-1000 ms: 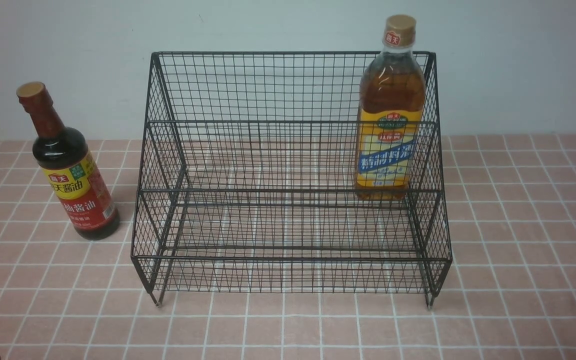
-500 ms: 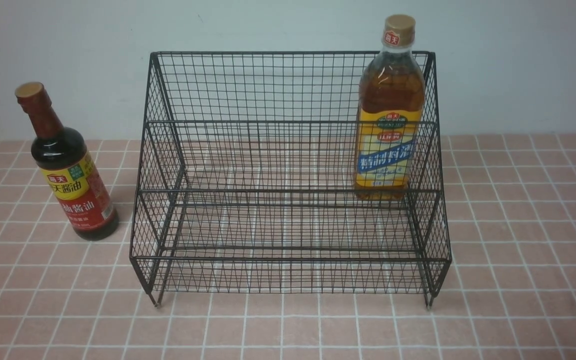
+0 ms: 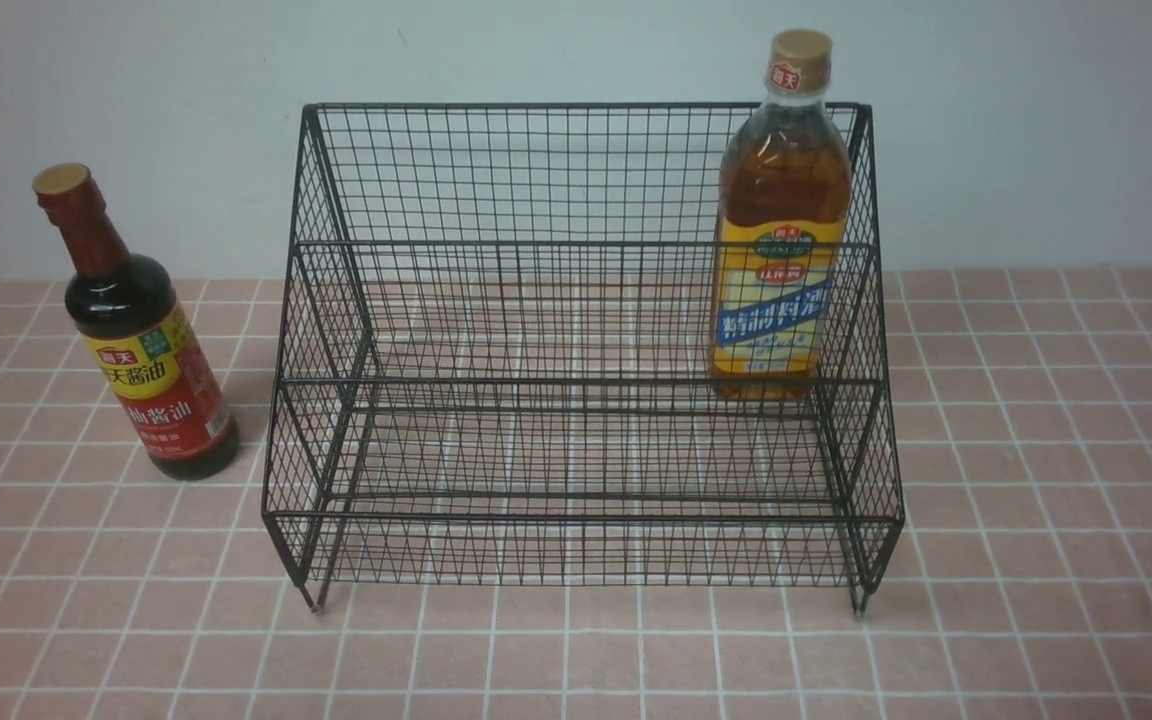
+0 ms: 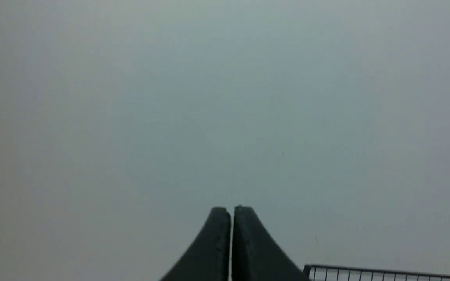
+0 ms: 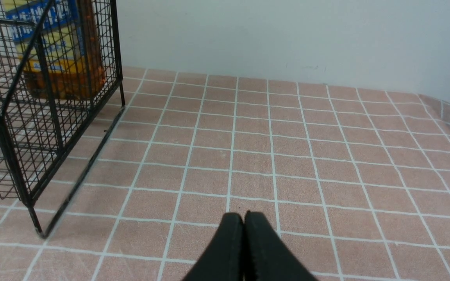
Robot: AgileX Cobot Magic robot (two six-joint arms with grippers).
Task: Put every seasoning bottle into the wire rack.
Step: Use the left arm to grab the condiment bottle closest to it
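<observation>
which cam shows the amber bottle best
The front view: the amber bottle shows whole, standing upright in the wire rack. The right wrist view catches only its lower label through the mesh. The left wrist view misses it.

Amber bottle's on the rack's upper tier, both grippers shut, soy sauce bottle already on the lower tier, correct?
No: the front view shows the soy sauce bottle on the table left of the wire rack, outside it. The amber bottle is on the upper tier; left gripper and right gripper are shut.
</observation>
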